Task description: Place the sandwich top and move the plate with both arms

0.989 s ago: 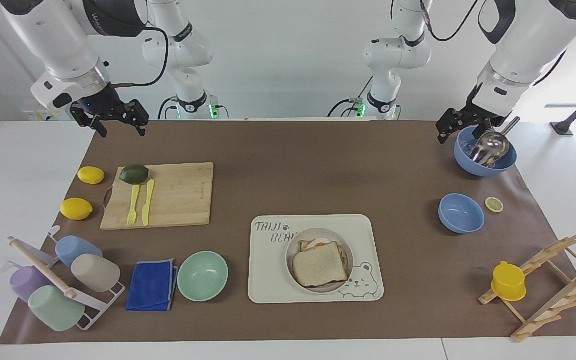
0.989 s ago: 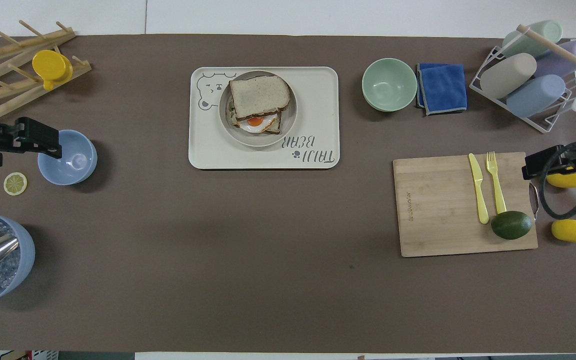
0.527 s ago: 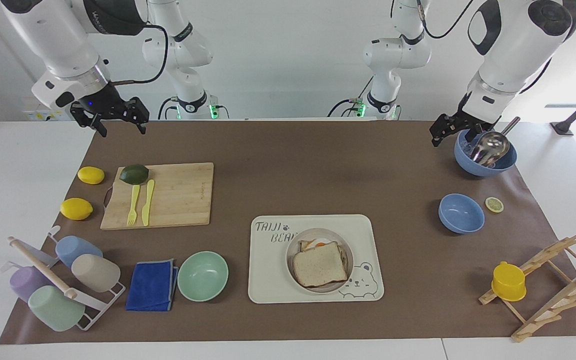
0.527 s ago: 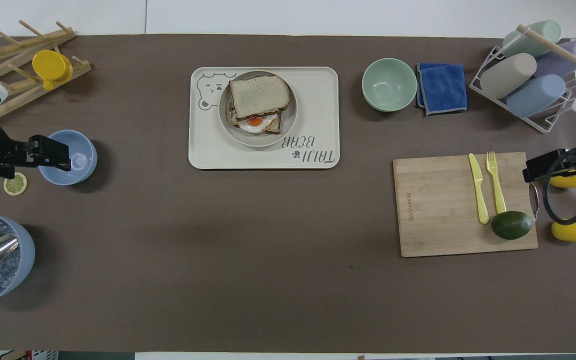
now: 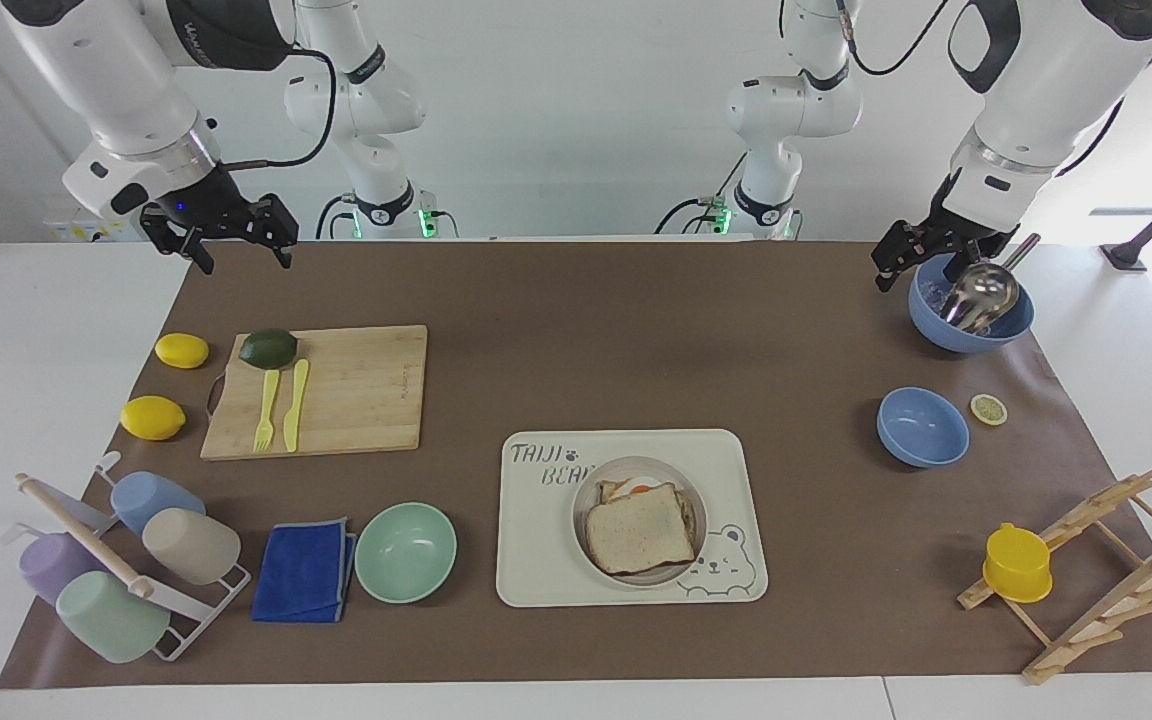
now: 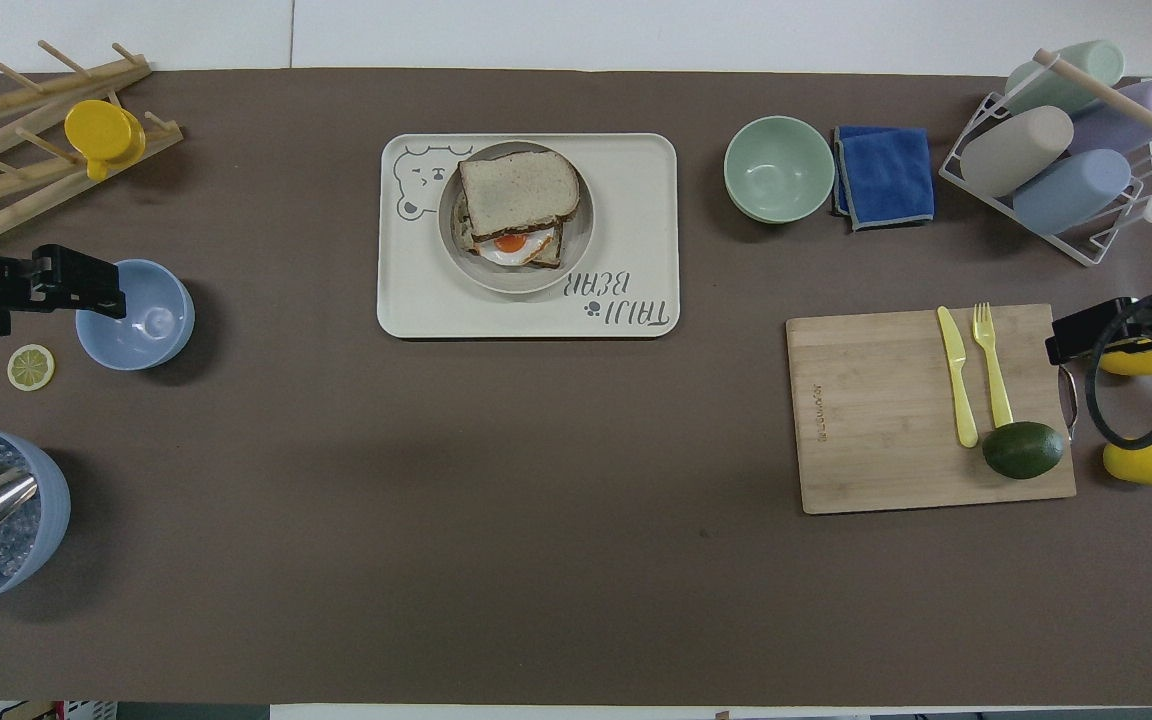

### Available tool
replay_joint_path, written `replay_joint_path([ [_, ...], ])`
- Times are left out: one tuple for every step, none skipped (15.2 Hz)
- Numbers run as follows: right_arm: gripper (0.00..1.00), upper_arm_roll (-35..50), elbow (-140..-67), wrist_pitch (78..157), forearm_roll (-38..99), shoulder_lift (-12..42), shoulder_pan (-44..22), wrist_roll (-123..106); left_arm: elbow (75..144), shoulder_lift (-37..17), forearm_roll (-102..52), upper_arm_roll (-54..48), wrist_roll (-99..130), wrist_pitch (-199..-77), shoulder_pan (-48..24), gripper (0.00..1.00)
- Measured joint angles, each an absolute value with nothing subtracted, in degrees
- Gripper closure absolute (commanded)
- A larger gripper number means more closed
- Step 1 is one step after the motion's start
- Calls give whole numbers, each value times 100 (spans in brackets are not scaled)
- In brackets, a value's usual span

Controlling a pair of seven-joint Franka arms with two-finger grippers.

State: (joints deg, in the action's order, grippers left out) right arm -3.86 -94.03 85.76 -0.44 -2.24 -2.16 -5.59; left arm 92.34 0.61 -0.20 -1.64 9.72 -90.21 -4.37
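The sandwich top (image 5: 639, 527), a speckled bread slice with a brown crust, lies on the egg toast on the plate (image 5: 581, 520). The plate stands on the bear-print tray (image 5: 536, 560). In the overhead view the slice (image 6: 516, 193) covers most of the toast, with the egg showing at its nearer edge inside the plate's rim (image 6: 516, 286). My left gripper (image 5: 911, 262) hangs in the air by the small blue bowl, also seen overhead (image 6: 86, 285). My right gripper (image 5: 241, 245) is open and empty, raised over the mat's corner near the cutting board (image 5: 356, 390), also seen overhead (image 6: 1076, 335).
A mint-green bowl (image 5: 405, 551) and a blue cloth (image 5: 304, 570) lie beside the tray. A cup rack (image 5: 116, 560), two lemons (image 5: 152, 417) and an avocado (image 5: 268, 348) are at the right arm's end. A small blue bowl (image 5: 922, 427), a lemon slice (image 5: 988, 409) and a wooden rack (image 5: 1096, 560) are at the left arm's end.
My left gripper swayed a little toward the table's middle and came back. My right gripper held still. The sandwich and plate have not moved.
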Motion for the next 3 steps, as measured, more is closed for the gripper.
replay_joint_path([
  [0, -386, -9403, 8576, -44, -224, -216, -559, 9234, 59, -23, -172, 954, -9023, -422, 0],
  [0, -386, -9403, 8576, -44, -224, -216, -559, 9234, 59, -24, -173, 932, -9024, -417, 0],
  [0, -386, -9403, 8575, -44, -224, -216, -559, 9235, 58, -24, -173, 917, -9024, -414, 0],
])
